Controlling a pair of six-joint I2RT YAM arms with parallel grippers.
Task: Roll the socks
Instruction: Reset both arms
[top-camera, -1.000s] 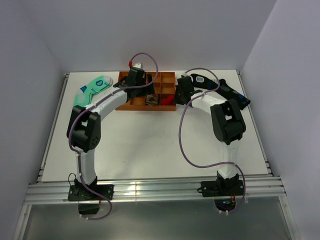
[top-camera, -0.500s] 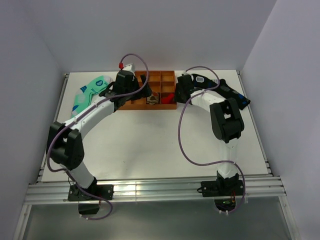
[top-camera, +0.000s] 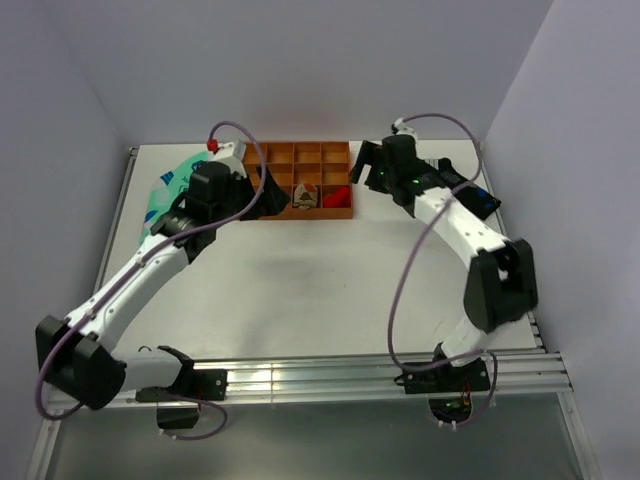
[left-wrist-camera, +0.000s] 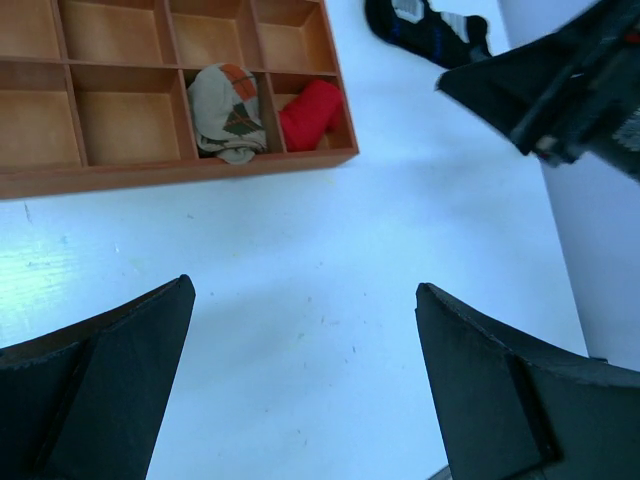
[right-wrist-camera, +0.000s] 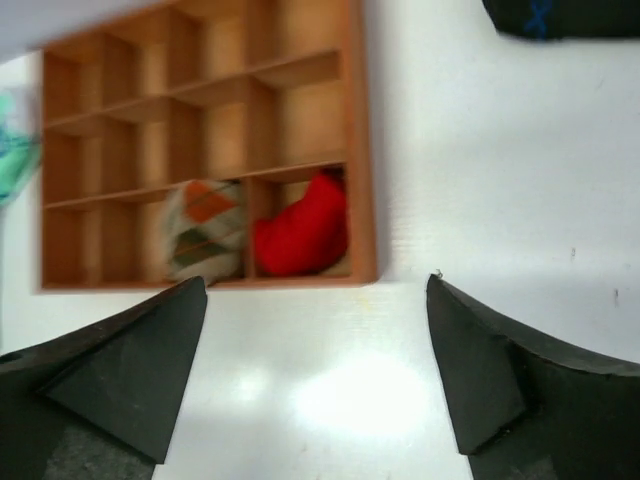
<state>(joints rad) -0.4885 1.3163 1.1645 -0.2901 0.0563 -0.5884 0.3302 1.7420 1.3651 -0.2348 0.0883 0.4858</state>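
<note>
The tan argyle sock (left-wrist-camera: 228, 112) lies bunched into a ball in a front compartment of the wooden tray (left-wrist-camera: 180, 175), also seen from above (top-camera: 305, 198) and in the right wrist view (right-wrist-camera: 205, 230). My left gripper (left-wrist-camera: 303, 290) hangs open above the front left part of the tray (top-camera: 258, 190), holding nothing. My right gripper (right-wrist-camera: 316, 285) stands open and empty just off the tray's right front corner (top-camera: 364, 168). Neither gripper touches the sock.
A red sock (left-wrist-camera: 310, 112) fills the compartment right of the argyle one. A mint-green sock (top-camera: 168, 188) lies left of the tray. A black sock (top-camera: 468, 190) with blue marks lies at the back right, behind the right arm. The tray's other compartments show bare wood (right-wrist-camera: 150, 120).
The right gripper has opened and drawn back from the tray's right end, leaving the red sock there. The left arm has pulled away from the tray toward the left, still open.
</note>
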